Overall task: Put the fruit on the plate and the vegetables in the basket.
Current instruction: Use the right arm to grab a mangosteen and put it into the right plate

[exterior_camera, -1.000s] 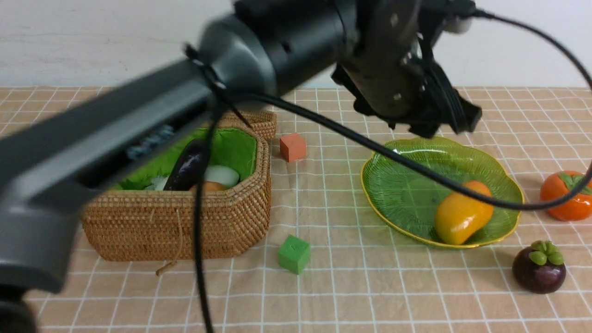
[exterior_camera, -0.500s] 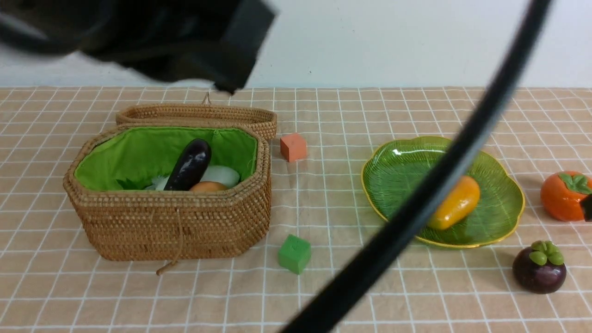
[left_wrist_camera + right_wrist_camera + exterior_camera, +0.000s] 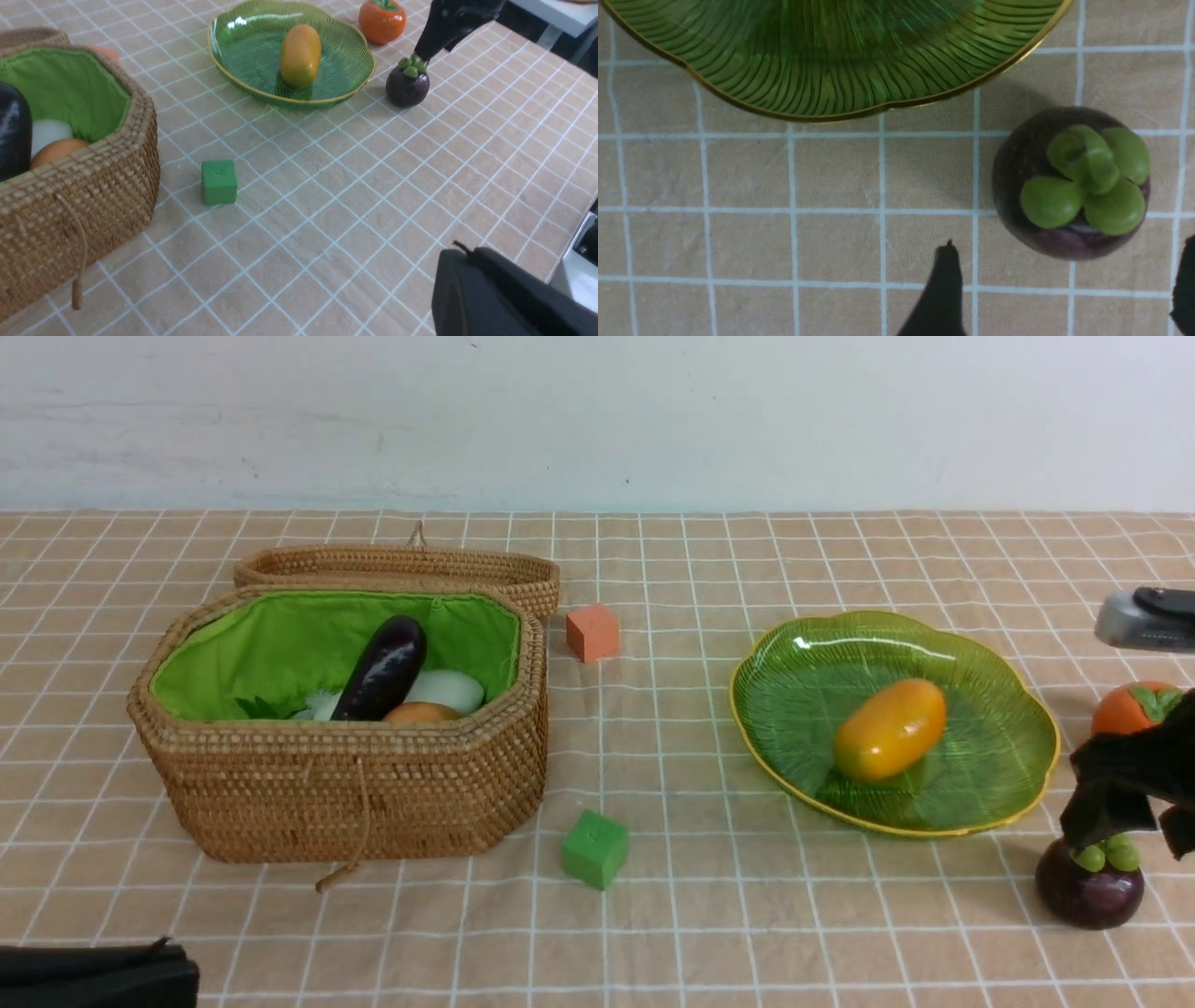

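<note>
The right gripper [image 3: 1064, 289] is seen spread wide and empty over the mangosteen [image 3: 1071, 182], beside the plate [image 3: 831, 70]; the left gripper [image 3: 490, 294] is held closed, nothing gripped.

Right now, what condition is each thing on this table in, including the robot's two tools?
basket: lid open; eggplant, radish and potato inside.
plate: holds only the mango, lying on its side.
persimmon: on the tablecloth, off the plate.
mangosteen: upright, off the plate.
orange cube, green cube: loose on the tablecloth.
right tool: open, above the mangosteen, not gripping.
left tool: shut, holding nothing.
</note>
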Available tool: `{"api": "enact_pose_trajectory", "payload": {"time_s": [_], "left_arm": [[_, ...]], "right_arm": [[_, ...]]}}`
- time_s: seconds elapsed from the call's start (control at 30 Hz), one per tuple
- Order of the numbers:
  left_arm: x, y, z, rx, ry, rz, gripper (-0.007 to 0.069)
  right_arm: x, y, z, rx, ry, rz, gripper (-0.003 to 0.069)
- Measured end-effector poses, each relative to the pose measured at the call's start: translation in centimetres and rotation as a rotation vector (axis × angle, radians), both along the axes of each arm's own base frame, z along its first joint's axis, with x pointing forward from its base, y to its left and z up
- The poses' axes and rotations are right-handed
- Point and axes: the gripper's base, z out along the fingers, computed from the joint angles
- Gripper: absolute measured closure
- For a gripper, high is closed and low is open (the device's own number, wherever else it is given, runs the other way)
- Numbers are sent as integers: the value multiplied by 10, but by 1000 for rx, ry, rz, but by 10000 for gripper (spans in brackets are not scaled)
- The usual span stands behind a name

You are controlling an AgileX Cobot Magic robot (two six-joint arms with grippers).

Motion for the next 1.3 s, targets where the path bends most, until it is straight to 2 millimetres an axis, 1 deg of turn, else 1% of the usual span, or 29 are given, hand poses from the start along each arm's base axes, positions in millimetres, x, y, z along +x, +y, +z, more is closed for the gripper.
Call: {"api": "enact_pose_trajectory", "payload": {"time_s": [0.03,0.07,0.1,0.13,0.17,0.2,0.3,0.33,0.4,0.43,0.5,0.6,0.67,0.7,0.73,0.8,0.83,0.87,0.93,0.97,1.0,1.07,1.1,1.13,1.2,1.23,1.3], "left_arm": [[-2,1,1,-21,-17,-3,638],[-2,1,2,-23,-20,-4,638],[-2,1,4,-45,-41,-5,638],[-1,1,6,-53,-50,-5,638],[-1,1,6,-57,-53,-5,638],[-1,1,8,-72,-69,-4,638],[-1,0,9,-84,-81,-2,638],[0,0,10,-94,-89,-1,638],[0,0,11,-97,-92,-1,638],[0,0,11,-101,-96,-1,638],[0,0,12,-107,-101,0,638],[0,0,13,-117,-109,1,638],[0,0,15,-128,-119,2,638],[0,0,15,-134,-126,2,638],[1,0,16,-137,-131,2,638],[1,0,17,-149,-144,3,638],[1,-1,18,-157,-153,4,638],[1,-1,19,-168,-163,5,638],[2,-1,22,-187,-179,7,638],[2,-1,23,-198,-189,8,638],[2,-1,23,-198,-189,8,638],[2,-1,24,-209,-199,9,638],[2,-1,24,-211,-201,10,638],[2,-1,25,-213,-203,10,638],[2,-1,25,-216,-205,10,638],[2,-1,25,-217,-206,10,638],[2,-1,25,-218,-207,10,638]], "right_arm": [[4,-1,-7,-5,9,2,-1],[5,-1,-10,-6,16,2,-3],[11,-2,-21,-17,35,4,-17],[15,-4,-29,-30,45,8,-16],[15,-4,-29,-30,45,8,-16],[21,-6,-42,-60,64,22,-7],[25,-8,-53,-77,76,34,8],[28,-8,-62,-84,87,47,30],[30,-8,-67,-85,96,50,50],[31,-8,-70,-84,106,51,76],[31,-8,-70,-83,114,54,90],[30,-8,-69,-82,125,57,90],[27,-8,-66,-80,145,59,90],[23,-7,-60,-72,176,54,90],[21,-7,-52,-67,174,36,90],[19,-6,-28,-48,131,-5,90],[19,-4,-9,-32,63,-26,90],[21,-1,2,-19,4,-32,90],[28,5,24,0,-151,-30,90],[35,9,31,5,-241,-28,90],[37,10,31,6,-251,-28,90],[47,12,27,10,-307,-36,90],[53,12,20,9,-312,-43,90],[62,11,8,5,-316,-53,90],[73,9,-10,-3,-314,-65,90],[75,9,-12,-4,-318,-67,90],[82,9,-30,-9,-289,-69,87]]}}
